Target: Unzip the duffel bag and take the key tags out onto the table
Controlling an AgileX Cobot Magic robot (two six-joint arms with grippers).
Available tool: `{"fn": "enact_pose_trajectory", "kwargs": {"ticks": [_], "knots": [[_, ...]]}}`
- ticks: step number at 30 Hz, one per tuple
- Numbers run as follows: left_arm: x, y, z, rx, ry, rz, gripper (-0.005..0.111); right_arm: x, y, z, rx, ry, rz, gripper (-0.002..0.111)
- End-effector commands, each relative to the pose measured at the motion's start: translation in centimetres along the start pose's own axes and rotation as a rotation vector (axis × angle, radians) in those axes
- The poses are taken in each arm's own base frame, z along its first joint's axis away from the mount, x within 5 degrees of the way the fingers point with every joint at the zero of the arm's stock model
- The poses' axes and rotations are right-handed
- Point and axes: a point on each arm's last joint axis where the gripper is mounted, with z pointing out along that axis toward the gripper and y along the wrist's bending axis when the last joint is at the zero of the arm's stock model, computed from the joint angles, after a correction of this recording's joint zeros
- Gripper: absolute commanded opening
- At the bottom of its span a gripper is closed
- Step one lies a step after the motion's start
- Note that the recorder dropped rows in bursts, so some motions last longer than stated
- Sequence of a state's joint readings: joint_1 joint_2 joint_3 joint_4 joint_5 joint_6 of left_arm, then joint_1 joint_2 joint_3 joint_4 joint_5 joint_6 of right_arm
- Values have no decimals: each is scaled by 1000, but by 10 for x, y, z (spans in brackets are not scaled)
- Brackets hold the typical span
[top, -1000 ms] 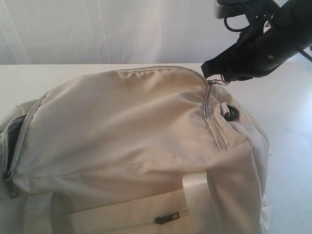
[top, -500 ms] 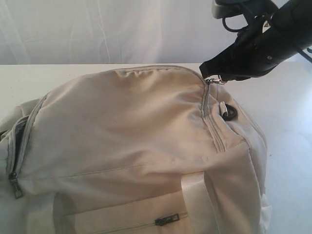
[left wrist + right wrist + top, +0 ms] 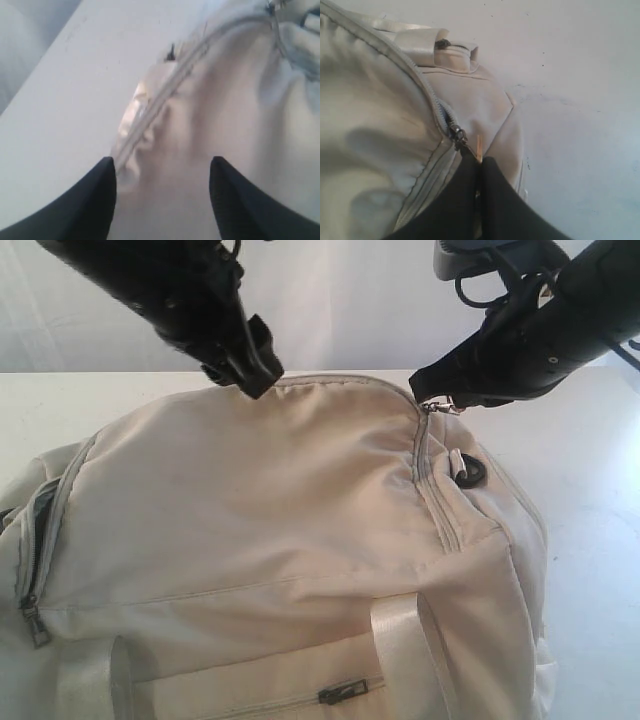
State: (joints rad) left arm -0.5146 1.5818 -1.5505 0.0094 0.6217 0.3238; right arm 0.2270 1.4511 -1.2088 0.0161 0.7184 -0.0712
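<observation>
The black right gripper [image 3: 435, 392] is clenched on the small metal zipper pull [image 3: 459, 136] at the end of the large cream fabric duffel bag [image 3: 280, 530], which lies on the wide white table [image 3: 590, 500]; it is placed there to drag the slider along the curved top zip. The black left gripper [image 3: 255, 372] hovers with its jaws spread over the bag's far top seam, probably to pin the cloth (contact is too blurred to judge). The key tags are out of sight, presumably inside.
</observation>
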Motion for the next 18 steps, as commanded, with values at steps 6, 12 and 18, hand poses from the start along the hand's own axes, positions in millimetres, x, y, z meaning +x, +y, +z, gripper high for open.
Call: {"fn": "enact_pose_trajectory", "kwargs": {"ticks": [6, 12, 18], "knots": [[-8, 0, 77, 41, -143, -49, 58, 1, -2, -3, 9, -9, -14, 0], [-4, -1, 92, 48, -133, -68, 41, 1, -2, -3, 9, -15, -14, 0], [-4, -1, 84, 47, -113, -31, 0, 1, -2, -2, 9, -16, -14, 0]]}}
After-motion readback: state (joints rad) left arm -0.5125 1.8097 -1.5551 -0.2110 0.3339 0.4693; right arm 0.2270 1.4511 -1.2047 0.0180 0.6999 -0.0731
